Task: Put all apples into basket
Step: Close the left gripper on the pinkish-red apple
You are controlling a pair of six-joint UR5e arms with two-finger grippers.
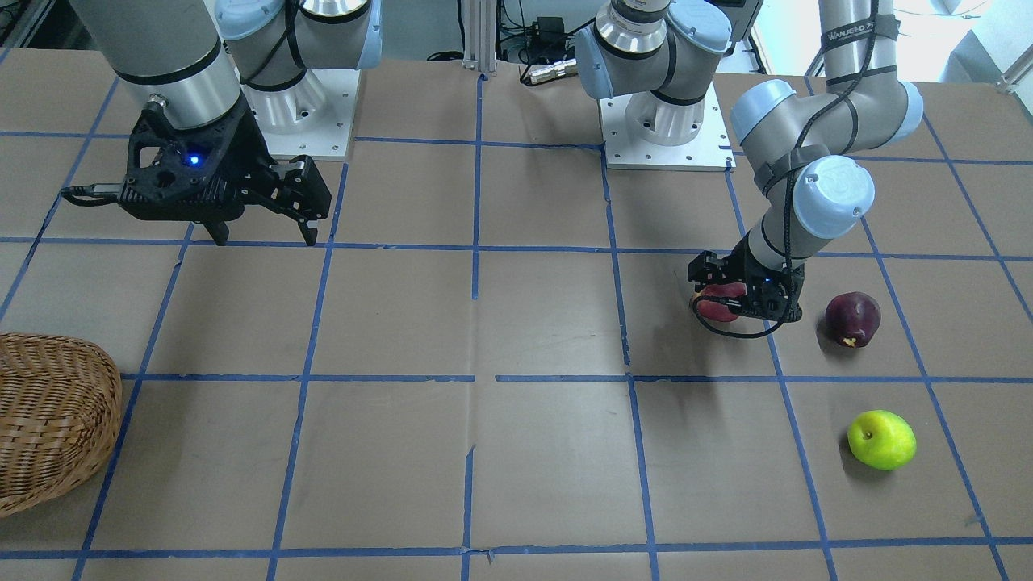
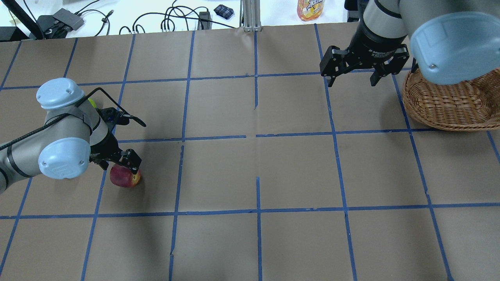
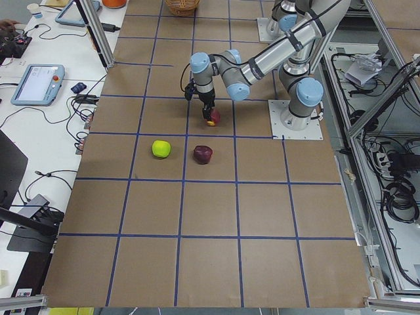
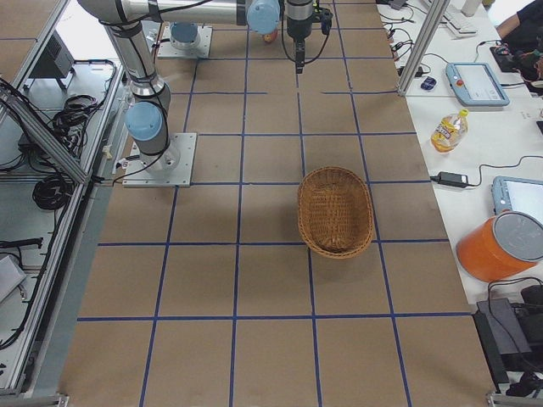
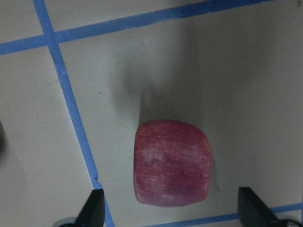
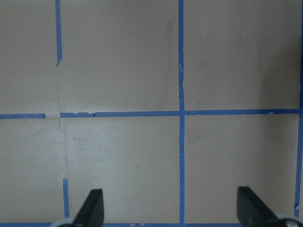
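Observation:
The red apple lies on the table on my left side. My left gripper hangs low right over it, open; in the left wrist view the red apple sits between and just ahead of the spread fingertips. The dark maroon apple and the yellow-green apple lie beyond it, farther from my base. My right gripper is open and empty, raised above the table beside the wicker basket, which my right arm partly hides.
An orange drink bottle and cables lie past the table's far edge. The two arm base plates stand at my side. Blue tape lines grid the brown tabletop.

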